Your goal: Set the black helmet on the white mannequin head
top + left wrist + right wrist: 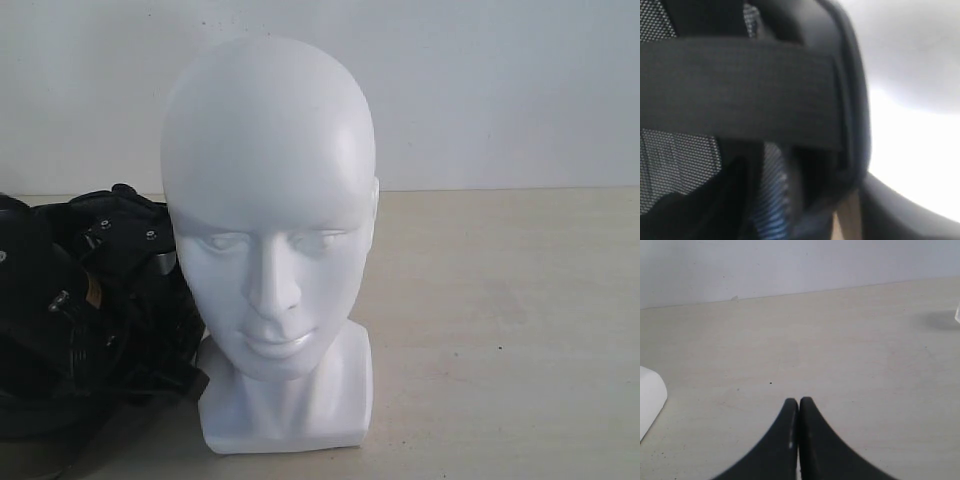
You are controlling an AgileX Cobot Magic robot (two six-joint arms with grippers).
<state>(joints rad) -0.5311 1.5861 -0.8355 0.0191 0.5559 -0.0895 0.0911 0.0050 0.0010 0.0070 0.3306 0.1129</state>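
The white mannequin head (268, 230) stands upright on its squarish base in the middle of the table, face toward the exterior camera. The black helmet (60, 330) sits low at its left, touching the base. My left gripper (120, 235) reaches into the helmet from above. In the left wrist view the helmet's wide black strap (740, 90) and mesh lining fill the picture, and my left gripper (842, 187) is shut on the helmet's rim (857, 125). My right gripper (799, 401) is shut with nothing in it, low over bare table. It does not show in the exterior view.
The beige table (500, 330) runs to a white wall at the back. A white rounded corner (650, 400), probably the mannequin's base, shows at one edge of the right wrist view. A bit of something white shows at the opposite edge.
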